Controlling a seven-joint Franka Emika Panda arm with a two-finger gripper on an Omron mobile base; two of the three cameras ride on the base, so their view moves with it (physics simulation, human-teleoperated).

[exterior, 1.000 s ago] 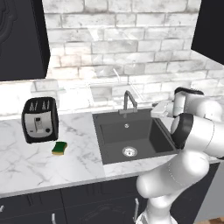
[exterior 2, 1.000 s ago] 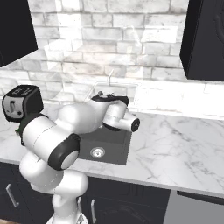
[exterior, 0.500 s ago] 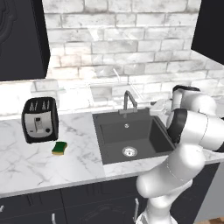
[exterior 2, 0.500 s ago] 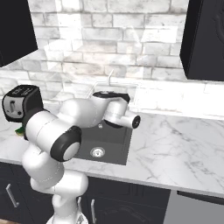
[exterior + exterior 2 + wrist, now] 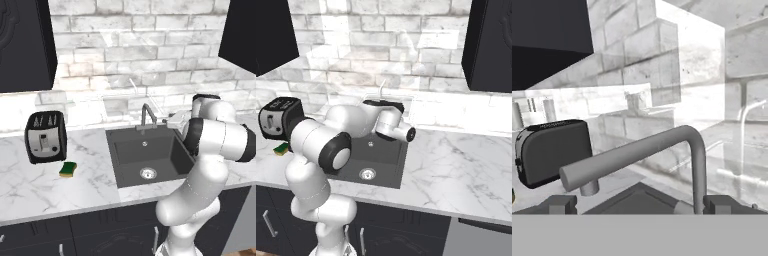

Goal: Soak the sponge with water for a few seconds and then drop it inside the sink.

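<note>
The sponge point(image 5: 68, 169), yellow with a green top, lies on the marble counter in front of the toaster, left of the sink point(image 5: 131, 165). It shows again in the right base view as the sponge point(image 5: 280, 148) at the far left. My gripper point(image 5: 643, 205) is open and empty, with its fingertips point(image 5: 562, 203) spread wide. It hovers over the sink's back right corner and faces the grey gooseneck tap point(image 5: 662, 145) from close by. In the left base view the gripper point(image 5: 173, 120) sits just right of the tap point(image 5: 146, 115). Water is out of view.
A black-and-silver toaster point(image 5: 45, 136) stands on the counter left of the sink, behind the sponge. The sink's round drain point(image 5: 148, 173) is bare. A brick wall backs the counter, with dark cabinets above at both sides. My white arm arches over the sink's right side.
My hand has swung left over the sink's right rim toward the tap, staying open. The sponge has not moved.
</note>
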